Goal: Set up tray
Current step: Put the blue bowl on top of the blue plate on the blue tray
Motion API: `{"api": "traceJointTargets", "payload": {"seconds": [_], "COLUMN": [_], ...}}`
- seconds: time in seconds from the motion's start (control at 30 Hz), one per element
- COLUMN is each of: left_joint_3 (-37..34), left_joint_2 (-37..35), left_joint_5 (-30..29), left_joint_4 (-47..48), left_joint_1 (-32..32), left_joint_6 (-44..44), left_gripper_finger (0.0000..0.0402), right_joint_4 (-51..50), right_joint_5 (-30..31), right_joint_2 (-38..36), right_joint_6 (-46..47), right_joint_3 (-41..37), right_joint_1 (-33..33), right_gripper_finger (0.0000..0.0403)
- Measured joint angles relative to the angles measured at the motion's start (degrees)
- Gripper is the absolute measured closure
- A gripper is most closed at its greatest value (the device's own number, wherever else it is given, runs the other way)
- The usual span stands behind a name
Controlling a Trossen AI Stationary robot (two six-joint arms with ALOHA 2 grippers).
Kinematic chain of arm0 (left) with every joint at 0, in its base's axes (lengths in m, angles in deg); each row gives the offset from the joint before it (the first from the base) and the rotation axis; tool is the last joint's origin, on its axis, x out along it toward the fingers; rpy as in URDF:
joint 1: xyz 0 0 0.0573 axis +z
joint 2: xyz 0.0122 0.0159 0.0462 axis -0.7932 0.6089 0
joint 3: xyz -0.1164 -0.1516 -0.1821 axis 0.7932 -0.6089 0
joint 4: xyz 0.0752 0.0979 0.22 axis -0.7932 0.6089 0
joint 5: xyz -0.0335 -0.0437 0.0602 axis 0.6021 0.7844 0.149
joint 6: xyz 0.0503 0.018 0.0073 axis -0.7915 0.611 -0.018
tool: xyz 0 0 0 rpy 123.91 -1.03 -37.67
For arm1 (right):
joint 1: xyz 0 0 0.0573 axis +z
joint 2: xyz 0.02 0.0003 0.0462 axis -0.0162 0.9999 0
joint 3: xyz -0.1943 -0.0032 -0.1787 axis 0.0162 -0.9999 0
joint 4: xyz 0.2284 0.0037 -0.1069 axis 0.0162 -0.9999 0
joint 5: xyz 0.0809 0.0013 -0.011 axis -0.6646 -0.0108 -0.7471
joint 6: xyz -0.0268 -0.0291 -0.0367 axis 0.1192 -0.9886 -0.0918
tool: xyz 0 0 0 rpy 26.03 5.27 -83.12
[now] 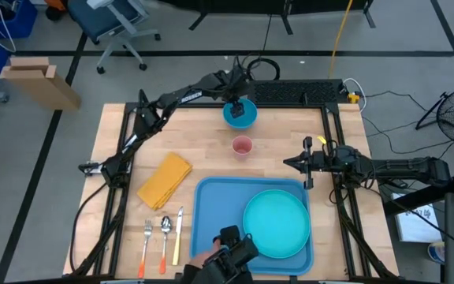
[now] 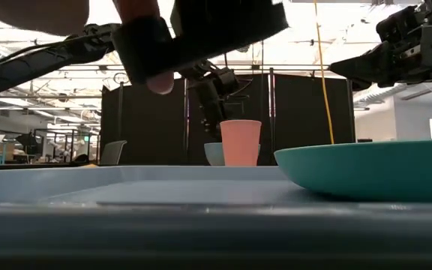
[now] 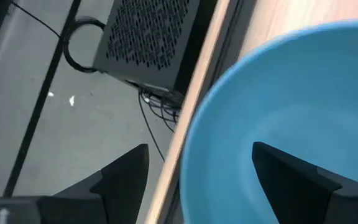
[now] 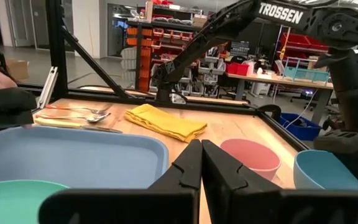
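Left hand point(image 1: 239, 107) straddles bowl point(image 1: 240, 114), well beyond tray point(image 1: 211, 207).

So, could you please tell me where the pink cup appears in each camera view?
High view: pink cup at table centre, between blue bowl and tray.
Low view: centre, beyond the tray's rim.
Left wrist view: not in it; only the bowl.
Right wrist view: lower right, beside the bowl.
Shared landmark: the blue bowl.
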Motion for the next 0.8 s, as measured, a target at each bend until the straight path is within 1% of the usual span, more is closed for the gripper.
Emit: {"api": "traceJointTargets", "payload": {"seconds": [0.2, 0.3, 0.37, 0.43, 0.53, 0.73, 0.77, 0.8], "left_joint_3": [0.0, 0.0, 0.0, 0.0, 0.0, 0.0, 0.1, 0.2], "left_joint_2": [0.6, 0.7, 0.6, 0.6, 0.6, 0.6, 0.4, 0.2], "left_joint_5": [0.0, 0.0, 0.0, 0.0, 0.0, 0.4, 1.0, 1.3], "left_joint_4": [-0.1, 0.0, -0.3, -0.3, -0.3, -0.2, -0.2, -0.4], "left_joint_1": [0.1, 0.0, 0.0, 0.0, -0.1, -0.1, -0.1, -0.1], "left_joint_6": [-1.7, -2.8, -3.3, -3.9, -4.7, -4.1, -3.9, -3.9], "left_gripper_finger": [0.0124, 0.014, 0.0158, 0.0183, 0.0234, 0.0372, 0.0382, 0.0384], "right_joint_4": [-0.5, -1.2, -1.6, -1.7, -1.4, -1.4, -1.4, -1.4], "right_joint_5": [0.0, 0.0, 0.0, 0.0, 0.0, 0.0, 0.0, 0.0], "right_joint_2": [0.0, 0.0, 0.0, 0.0, 0.0, 0.0, 0.0, 0.0], "right_joint_6": [0.0, 0.0, 0.0, 0.0, 0.0, 0.0, 0.0, -0.1], "right_joint_3": [0.0, 0.0, 0.0, 0.0, 0.0, 0.0, 0.0, 0.0], "right_joint_1": [0.0, 0.0, 0.0, 0.0, 0.0, 0.0, 0.0, 0.0], "right_gripper_finger": [0.0403, 0.0403, 0.0403, 0.0403, 0.0403, 0.0403, 0.0403, 0.0403]}}
